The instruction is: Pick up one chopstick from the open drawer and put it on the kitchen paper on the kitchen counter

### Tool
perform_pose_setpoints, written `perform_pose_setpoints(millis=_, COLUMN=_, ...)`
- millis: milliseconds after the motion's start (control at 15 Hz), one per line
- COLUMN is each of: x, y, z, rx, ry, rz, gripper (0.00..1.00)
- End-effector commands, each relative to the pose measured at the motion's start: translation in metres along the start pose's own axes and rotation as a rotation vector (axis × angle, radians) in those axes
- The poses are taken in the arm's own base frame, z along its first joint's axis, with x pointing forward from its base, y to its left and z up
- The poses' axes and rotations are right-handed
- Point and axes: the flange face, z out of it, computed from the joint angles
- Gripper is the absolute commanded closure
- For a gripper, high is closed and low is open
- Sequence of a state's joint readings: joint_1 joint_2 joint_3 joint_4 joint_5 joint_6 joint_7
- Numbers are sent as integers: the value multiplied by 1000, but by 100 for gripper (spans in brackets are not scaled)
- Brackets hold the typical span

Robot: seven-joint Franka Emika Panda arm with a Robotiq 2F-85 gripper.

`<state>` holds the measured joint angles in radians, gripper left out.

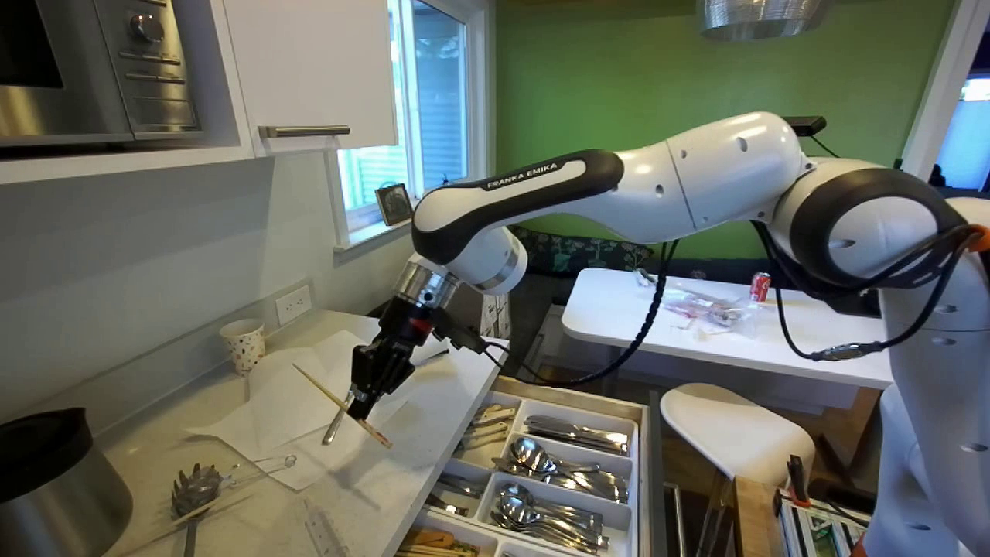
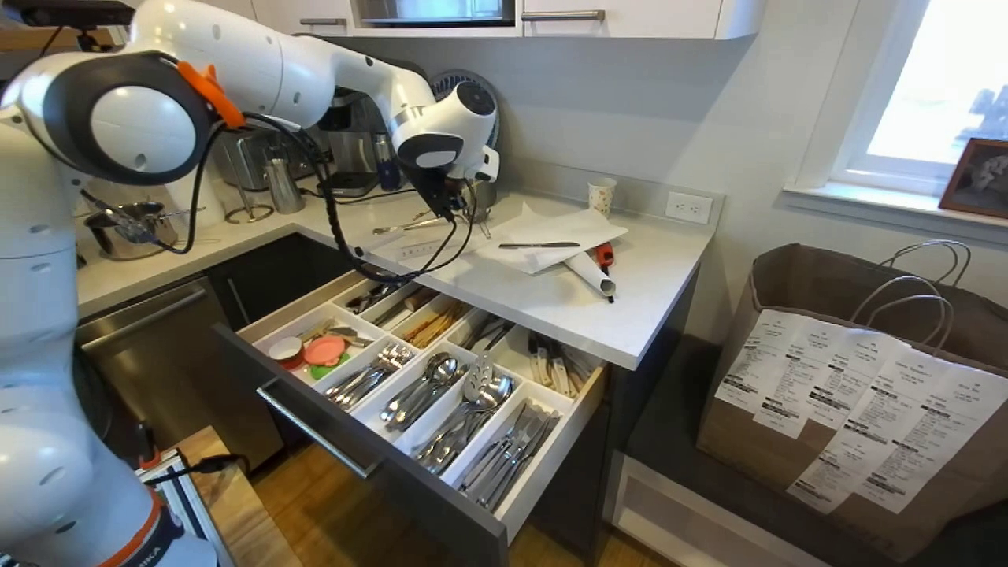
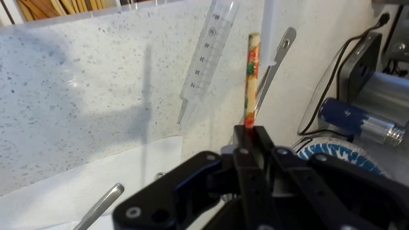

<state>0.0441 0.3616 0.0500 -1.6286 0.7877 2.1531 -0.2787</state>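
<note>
My gripper (image 3: 250, 131) is shut on a chopstick (image 3: 251, 76), pale wood with a red and green painted end. In an exterior view the gripper (image 1: 360, 404) holds the chopstick (image 1: 375, 434) aslant above the kitchen counter (image 2: 630, 276); its shadow falls on counter and paper. The white, wrinkled kitchen paper (image 1: 263, 410) lies on the counter beneath; it also shows in the wrist view (image 3: 48, 198). In the other exterior view the gripper's fingers are hard to make out near the cables. The drawer (image 2: 417, 492) stands open, with more wooden sticks (image 2: 433, 321) inside.
A silver knife (image 2: 539, 245) lies on the paper. A paper cup (image 1: 244, 346) and a rolled sheet (image 2: 591, 274) stand or lie beside it. A syringe (image 3: 204, 57), a pasta spoon (image 1: 197, 489) and a kettle (image 1: 66, 495) are on the counter. A cabinet (image 1: 309, 70) hangs above.
</note>
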Motion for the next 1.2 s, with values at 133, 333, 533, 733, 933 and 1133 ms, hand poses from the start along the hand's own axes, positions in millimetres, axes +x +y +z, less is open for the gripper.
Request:
perform_pose_setpoints(millis=133, x=46, y=19, z=30, rx=31, ry=87, rz=201, gripper=98)
perform_pose_setpoints(millis=333, x=66, y=33, z=40, rx=28, ry=149, rz=284, gripper=98)
perform_pose_setpoints(millis=533, x=83, y=47, z=49, rx=22, ry=204, rz=352, gripper=98)
perform_pose_setpoints(millis=733, x=94, y=58, z=62, rx=12, ry=229, rz=388, gripper=98)
perform_pose_setpoints(millis=933, x=99, y=70, z=76, rx=-5, ry=238, rz=416, gripper=98)
perform_pose_setpoints(millis=1133, x=103, y=79, z=85, rx=-20, ry=234, rz=441, gripper=98)
